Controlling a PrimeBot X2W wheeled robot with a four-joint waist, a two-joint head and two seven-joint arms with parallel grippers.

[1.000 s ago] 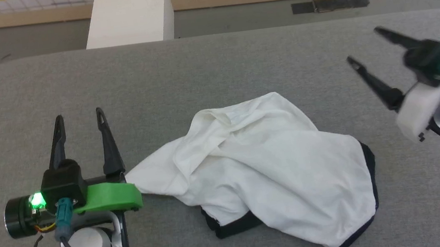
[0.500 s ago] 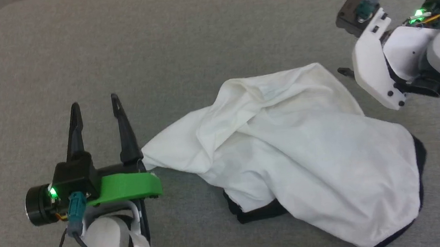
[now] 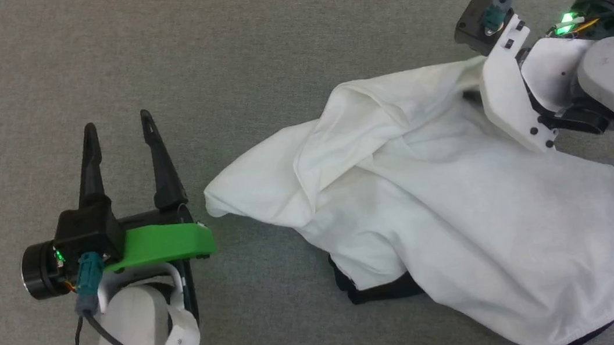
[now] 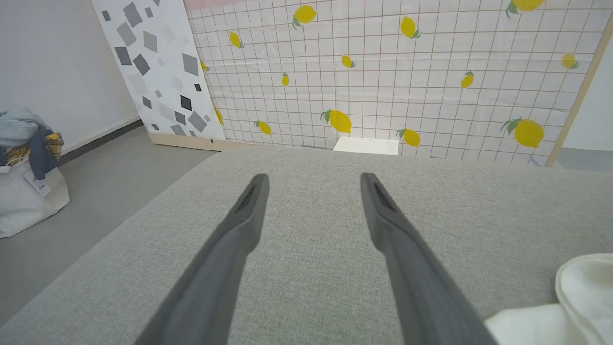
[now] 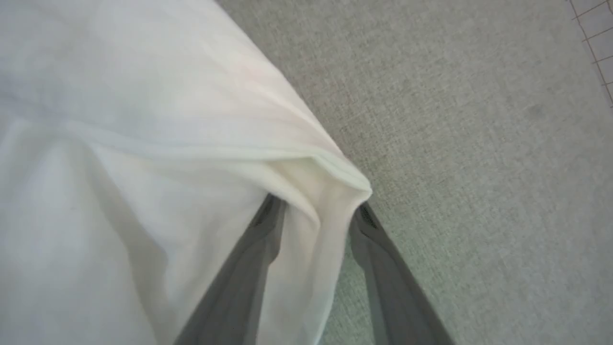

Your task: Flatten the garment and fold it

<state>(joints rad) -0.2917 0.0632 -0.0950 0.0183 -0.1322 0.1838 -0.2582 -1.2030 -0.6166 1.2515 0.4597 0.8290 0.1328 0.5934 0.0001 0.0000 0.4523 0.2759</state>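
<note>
Garment: white tee, crumpled in a heap on counter, centre to right in head view. Not flat, not folded. One white corner pokes out toward the robot's left.
Black trim: peeks out under the heap's near edge. More black along its right edge & bottom.
L end effector: fully open, nothing in it. Fingers point away over bare counter, just left of the garment's corner, not touching it. L wrist view: both fingers over grey fabric, a bit of white cloth at lower right.
R end effector: at the garment's far right edge. R wrist view: fingers part-way apart, straddling a raised fold. Cloth drapes over both tips & fills most of the space between. A sliver of gap shows by the right-hand finger, so no tight pinch seen. Head view: fingers mostly hidden behind white mount & cloth, which lies up against the mount.
LEDs: green, lit on both wrists.
Counter: grey woven cover, rounded edge in L wrist view.
Background (L wrist view): lemon panel w/ grid lines behind the counter. White box just past its far edge. Bag w/ clothes on the floor at left.
</note>
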